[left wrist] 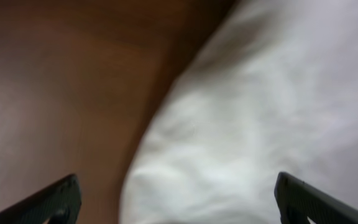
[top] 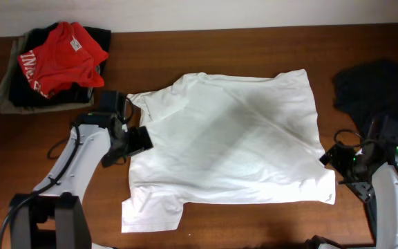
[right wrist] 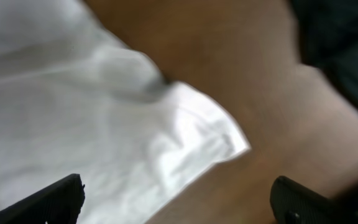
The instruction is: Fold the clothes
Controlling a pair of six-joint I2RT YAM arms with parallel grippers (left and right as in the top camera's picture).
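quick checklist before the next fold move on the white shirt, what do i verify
1. Left end effector open, holding nothing: ok.
2. Right end effector open, holding nothing: ok.
3. White T-shirt spread out, all of it on the table: ok.
4. Shirt apart from the red garment and the black garment: ok.
5. Sleeve near the left arm tucked in: not ok, it sticks out.
6. Layers underneath lined up: cannot tell.
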